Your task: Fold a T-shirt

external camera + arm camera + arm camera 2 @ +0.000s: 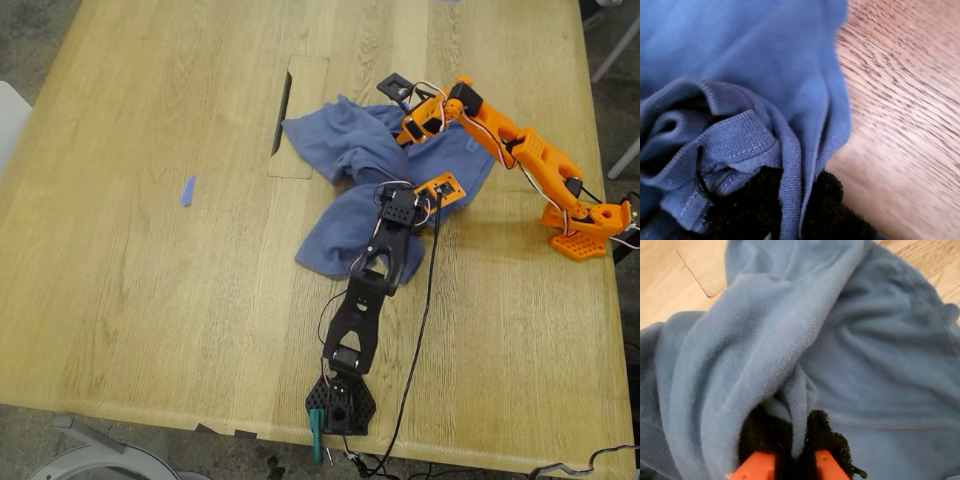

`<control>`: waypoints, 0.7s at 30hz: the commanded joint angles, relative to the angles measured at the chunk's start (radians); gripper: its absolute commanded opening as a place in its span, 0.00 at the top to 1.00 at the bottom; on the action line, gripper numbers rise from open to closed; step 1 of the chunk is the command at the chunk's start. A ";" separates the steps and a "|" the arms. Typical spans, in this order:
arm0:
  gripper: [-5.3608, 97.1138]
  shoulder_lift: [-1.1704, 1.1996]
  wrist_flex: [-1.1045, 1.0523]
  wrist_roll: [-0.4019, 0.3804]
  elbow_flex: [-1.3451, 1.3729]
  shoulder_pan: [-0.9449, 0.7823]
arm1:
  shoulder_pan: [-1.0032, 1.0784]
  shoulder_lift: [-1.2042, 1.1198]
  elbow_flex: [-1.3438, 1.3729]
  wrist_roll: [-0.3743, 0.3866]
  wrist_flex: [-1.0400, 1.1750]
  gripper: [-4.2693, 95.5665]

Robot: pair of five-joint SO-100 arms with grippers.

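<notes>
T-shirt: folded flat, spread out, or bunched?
Bunched: the T-shirt lies crumpled in ridges on the table, not yet folded.

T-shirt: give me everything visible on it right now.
The T-shirt is slate-blue soft knit, crumpled in a rough heap on the wooden table, not flat or folded. No print shows. A ribbed, stitched hem bunches at my first gripper, whose black pads pinch a fold of it. My second gripper pinches another ridge of cloth. In the exterior view it lies right of centre, partly over a cut-out panel in the tabletop, with both arms over it.
</notes>
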 commanded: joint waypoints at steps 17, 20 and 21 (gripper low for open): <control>0.95 0.364 0.400 -0.035 -0.466 -0.225 | -0.008 0.353 0.011 -0.074 0.003 0.96; 0.95 0.373 0.459 -0.041 -0.548 -0.247 | 0.002 0.399 0.023 -0.080 0.003 0.96; 0.95 0.376 0.480 -0.043 -0.574 -0.255 | 0.003 0.419 0.034 -0.080 0.003 0.96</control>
